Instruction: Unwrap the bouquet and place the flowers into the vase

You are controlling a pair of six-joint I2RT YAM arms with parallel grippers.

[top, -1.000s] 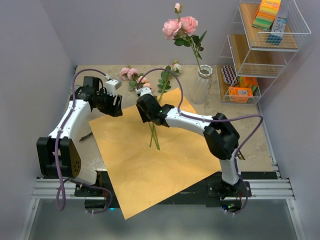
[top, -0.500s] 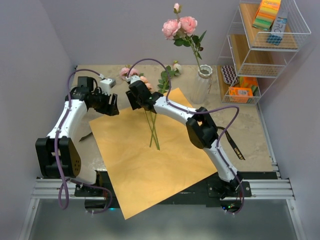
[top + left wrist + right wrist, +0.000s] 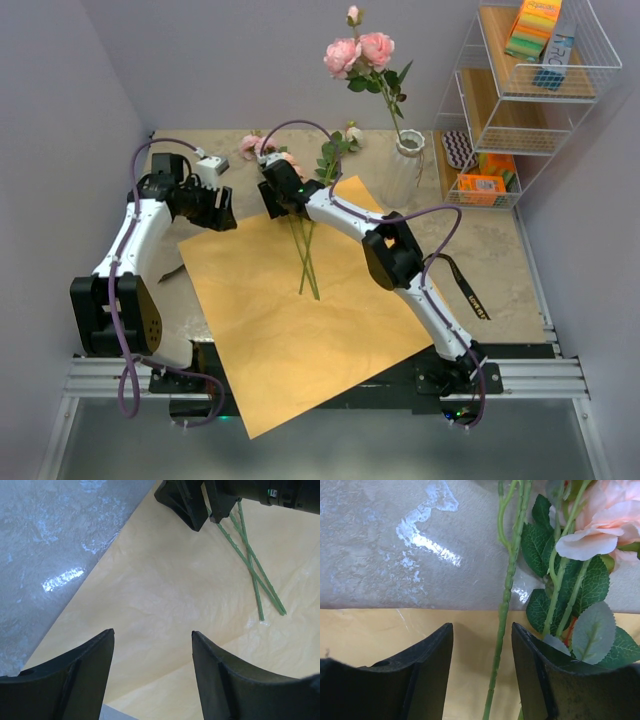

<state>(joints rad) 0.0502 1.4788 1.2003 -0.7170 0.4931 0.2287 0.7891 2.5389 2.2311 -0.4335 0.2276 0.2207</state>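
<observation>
flowers (image 3: 304,255) | lying flat, long axis near-to-far, cut ends toward near edge on orange paper (image 3: 290,340), blooms on bench (image 3: 505,265) past paper | more upright in vase (image 3: 403,172) | right jaws released, straddling one stem | left jaws released, empty, over paper

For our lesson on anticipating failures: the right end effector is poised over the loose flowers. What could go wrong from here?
The right end effector stands open astride one green stem, with leaves crowding its finger; closing might pinch those too. The white vase already carries tall pink roses, so inserting another long stem could tip it.
</observation>
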